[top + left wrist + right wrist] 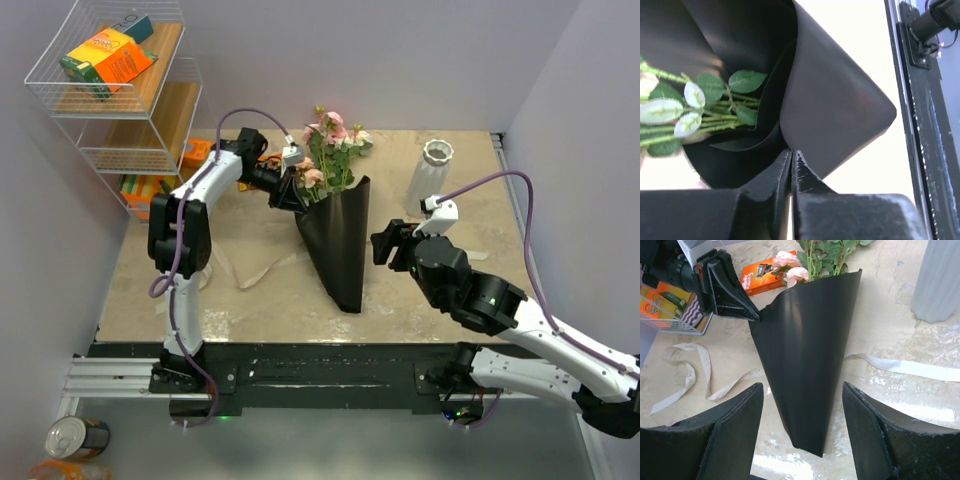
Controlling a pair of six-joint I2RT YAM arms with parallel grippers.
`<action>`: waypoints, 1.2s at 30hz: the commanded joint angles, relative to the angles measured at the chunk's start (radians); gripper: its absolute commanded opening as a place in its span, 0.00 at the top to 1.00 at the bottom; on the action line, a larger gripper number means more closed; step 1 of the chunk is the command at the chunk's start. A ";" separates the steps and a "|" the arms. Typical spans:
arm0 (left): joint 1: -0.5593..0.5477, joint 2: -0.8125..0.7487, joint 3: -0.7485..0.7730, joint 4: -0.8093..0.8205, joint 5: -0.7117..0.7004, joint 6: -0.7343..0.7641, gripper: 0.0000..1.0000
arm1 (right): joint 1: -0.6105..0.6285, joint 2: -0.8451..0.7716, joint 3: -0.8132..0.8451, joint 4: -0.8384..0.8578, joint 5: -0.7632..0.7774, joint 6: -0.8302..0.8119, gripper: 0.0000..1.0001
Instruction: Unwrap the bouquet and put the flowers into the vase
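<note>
- Beige counter (250,310) carries wrap (338,245) at centre, flowers (333,150) inside; vase (430,175) rear right.
- My left end effector (298,197) is clamped on the wrap's rim.
- My right end effector (383,245) gapes beside the wrap.

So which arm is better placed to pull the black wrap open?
Left. The left claw is shut on the black wrap at its top edge; the right claw hangs open, short of it.
</note>
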 commanded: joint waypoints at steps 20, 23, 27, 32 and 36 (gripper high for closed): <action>-0.309 -0.177 0.146 0.260 -0.041 -0.607 0.39 | 0.001 -0.084 0.021 -0.013 0.032 0.016 0.29; -0.337 -0.142 0.185 0.346 -0.032 -0.722 0.37 | -0.001 -0.101 0.021 -0.022 0.044 0.019 0.29; -0.329 -0.142 0.248 0.306 -0.073 -0.698 0.29 | -0.001 -0.121 0.036 -0.047 0.062 0.006 0.28; -0.308 -0.234 0.245 0.288 -0.206 -0.662 0.05 | -0.001 -0.164 0.076 -0.050 0.105 -0.056 0.25; -0.253 -0.313 0.242 0.390 -0.283 -0.785 0.02 | -0.001 -0.182 0.134 -0.070 0.142 -0.106 0.24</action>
